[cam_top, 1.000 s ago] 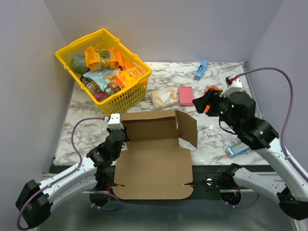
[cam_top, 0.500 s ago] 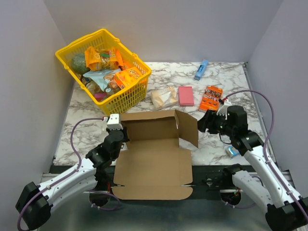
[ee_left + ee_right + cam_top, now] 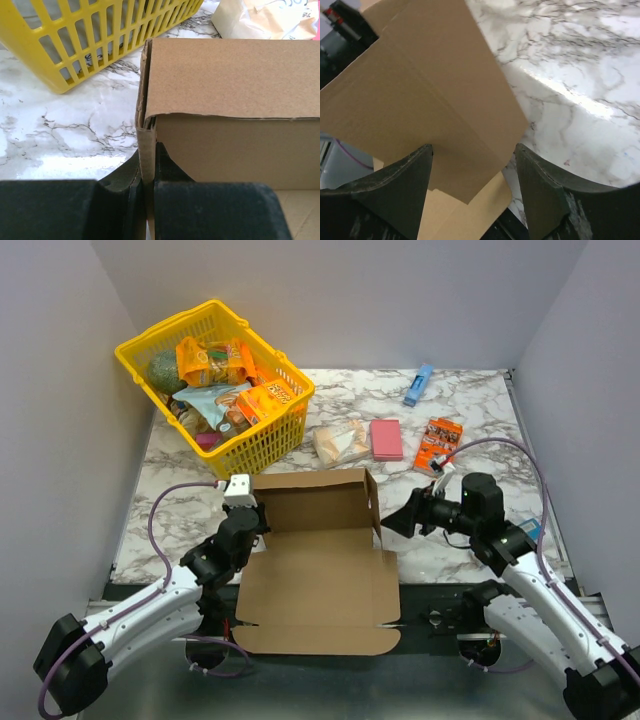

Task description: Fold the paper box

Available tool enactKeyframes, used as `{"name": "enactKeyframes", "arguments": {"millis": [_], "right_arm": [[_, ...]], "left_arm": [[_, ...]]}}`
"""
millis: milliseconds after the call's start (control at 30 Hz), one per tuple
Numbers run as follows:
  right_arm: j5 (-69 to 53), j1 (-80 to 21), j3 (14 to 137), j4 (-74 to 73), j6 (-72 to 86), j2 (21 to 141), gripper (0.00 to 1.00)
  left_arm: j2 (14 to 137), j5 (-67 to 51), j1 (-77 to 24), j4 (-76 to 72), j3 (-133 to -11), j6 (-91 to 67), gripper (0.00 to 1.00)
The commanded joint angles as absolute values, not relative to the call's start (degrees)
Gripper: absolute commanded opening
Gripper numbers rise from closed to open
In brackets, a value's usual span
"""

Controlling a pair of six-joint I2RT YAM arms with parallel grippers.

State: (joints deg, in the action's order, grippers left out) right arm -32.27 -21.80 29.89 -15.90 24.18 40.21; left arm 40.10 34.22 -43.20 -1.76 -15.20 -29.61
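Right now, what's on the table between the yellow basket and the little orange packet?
In the top view, two things: a crumpled beige bag, then a flat pink block, closer to the orange packet than to the yellow basket.

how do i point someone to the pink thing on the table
Find the yellow basket at the far left. Just right of it lies a tan packet, then the pink slab: flat and plain, unlike the orange printed pack further right.
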Motion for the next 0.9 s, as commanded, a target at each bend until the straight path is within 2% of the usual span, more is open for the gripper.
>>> {"name": "enactKeyframes", "arguments": {"millis": [0,133,300,567,867], "right_arm": [[-27.7,-27.84,30.14,-10.29,22.59,43.67,0.77],[-19.36,-31.37,29.88,-7.13,22.33,46.13,0.87],[-15.03,-34.62,30.58,-2.82,21.89,48.86,0.93],[-6.95,-38.32,32.6,2.1,19.87,55.02,0.95],[-4.05,-39.72,35.24,7.99,16.61,61.96,0.96]], "left_arm": [[40.6,32.78,-42.98,-3.08,-16.35,-30.32,0.0],[40.34,32.78,-42.89,-2.99,-16.44,-30.32,0.0],[40.61,32.7,-42.98,-2.99,-16.35,-30.32,0.0],[40.61,32.43,-42.89,-3.34,-16.0,-30.06,0.0],[40.87,32.26,-42.98,-3.78,-15.82,-29.97,0.0]]}}
